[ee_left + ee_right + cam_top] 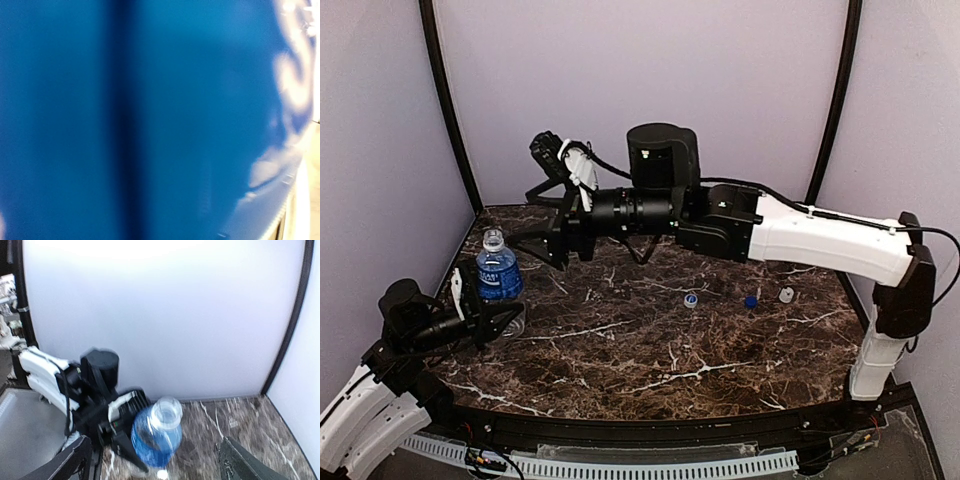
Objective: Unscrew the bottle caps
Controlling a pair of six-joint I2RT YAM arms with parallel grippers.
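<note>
Three caps [722,301] lie loose on the counter [650,350] — job looks done; left jaws clamp a bottle [498,272], right jaws apart.

Your table [650,360], top view:
- Bottle [498,268]: upright, held above the table, left of frame, near the left edge.
- Left gripper [508,322]: lower left, clasped on the bottle's foot.
- Right gripper [530,225]: just above and right of the bottle, apart from it.
- Left cap [691,299], middle cap [751,301], right cap [787,294]: one row, right of centre, apart.
</note>
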